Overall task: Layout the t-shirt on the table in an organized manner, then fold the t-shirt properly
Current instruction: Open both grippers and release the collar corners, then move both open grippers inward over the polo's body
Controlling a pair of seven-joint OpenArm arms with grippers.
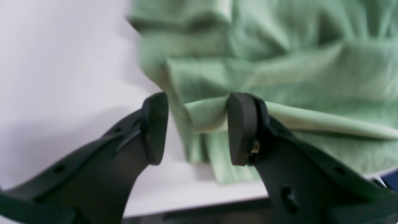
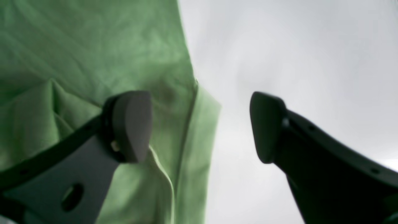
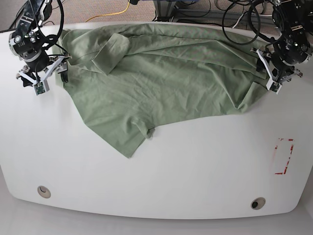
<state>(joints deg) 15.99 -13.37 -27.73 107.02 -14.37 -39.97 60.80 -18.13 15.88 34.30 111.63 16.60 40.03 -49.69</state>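
Plain grey floor point(image 3: 12, 220), soft even light, thin yellow cable point(image 3: 114, 13) curving along the far side

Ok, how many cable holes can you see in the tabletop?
2 in the base view: one at the lower left, one at the lower right. Others could be hidden under the shirt.

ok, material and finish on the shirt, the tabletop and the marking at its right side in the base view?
T-shirt: soft matte knit, likely cotton or a blend; it drapes in rounded folds and shows no gloss.
Tabletop: smooth white, probably laminate or painted board; even colour, no grain visible.
Marking: looks like red tape, patchy; broken straight strips form a rectangle. Could be worn paint.
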